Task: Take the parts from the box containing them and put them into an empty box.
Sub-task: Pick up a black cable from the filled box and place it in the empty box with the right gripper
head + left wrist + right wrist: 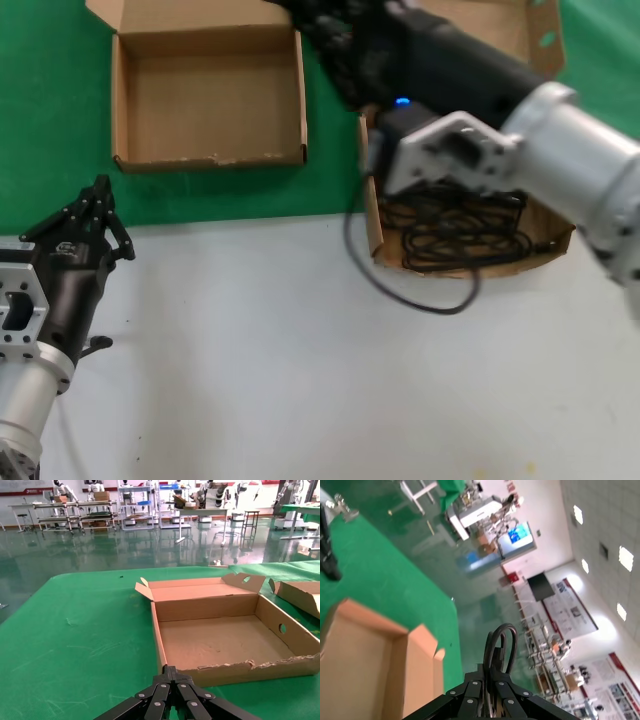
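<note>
While two boxes [210, 95] sit apart, right pincer [492, 680] grips one cord [501, 645].

Right end effector [335, 45] between empty box [125, 100] and cord-filled box [372, 225].

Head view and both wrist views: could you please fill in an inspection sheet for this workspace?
Surface: green mat at the back, white tabletop in front.
Job's things: empty box on the mat; box of parts holds black power cords.
Clutter: nothing seen.
Grippers: right gripper raised, shut on a cord loop; left gripper shut, parked over the table's near left.
Cables: one black cable hangs from the right arm's wrist camera.
Surroundings: workshop hall with racks and tables.
</note>
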Tool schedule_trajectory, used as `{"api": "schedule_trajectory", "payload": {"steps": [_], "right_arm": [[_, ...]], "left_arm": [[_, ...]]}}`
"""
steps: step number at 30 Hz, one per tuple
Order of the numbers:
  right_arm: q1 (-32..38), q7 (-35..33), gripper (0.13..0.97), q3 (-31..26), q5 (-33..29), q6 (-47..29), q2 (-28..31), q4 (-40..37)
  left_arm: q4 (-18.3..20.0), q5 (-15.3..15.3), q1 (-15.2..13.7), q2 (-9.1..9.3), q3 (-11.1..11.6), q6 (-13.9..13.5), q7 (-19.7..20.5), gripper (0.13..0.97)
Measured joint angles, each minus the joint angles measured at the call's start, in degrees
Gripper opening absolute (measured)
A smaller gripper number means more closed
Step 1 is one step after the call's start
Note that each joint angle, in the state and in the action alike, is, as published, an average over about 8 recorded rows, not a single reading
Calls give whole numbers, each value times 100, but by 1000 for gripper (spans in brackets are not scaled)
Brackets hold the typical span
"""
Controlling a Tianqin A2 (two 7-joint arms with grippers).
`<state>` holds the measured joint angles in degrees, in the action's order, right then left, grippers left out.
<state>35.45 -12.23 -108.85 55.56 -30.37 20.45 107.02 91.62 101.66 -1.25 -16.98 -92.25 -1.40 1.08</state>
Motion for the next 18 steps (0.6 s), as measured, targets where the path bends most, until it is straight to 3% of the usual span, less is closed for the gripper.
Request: {"api": "schedule_trajectory", "payload": {"steps": [7,18], "right_arm": [[199,-507,162,-546,10,435,-659,-744],[425,-1564,162,-1394,667,1462,-1131,-2291]], "left_arm": [[0,0,0,0,0,0,0,145],[0,0,0,0,0,0,0,145]]}}
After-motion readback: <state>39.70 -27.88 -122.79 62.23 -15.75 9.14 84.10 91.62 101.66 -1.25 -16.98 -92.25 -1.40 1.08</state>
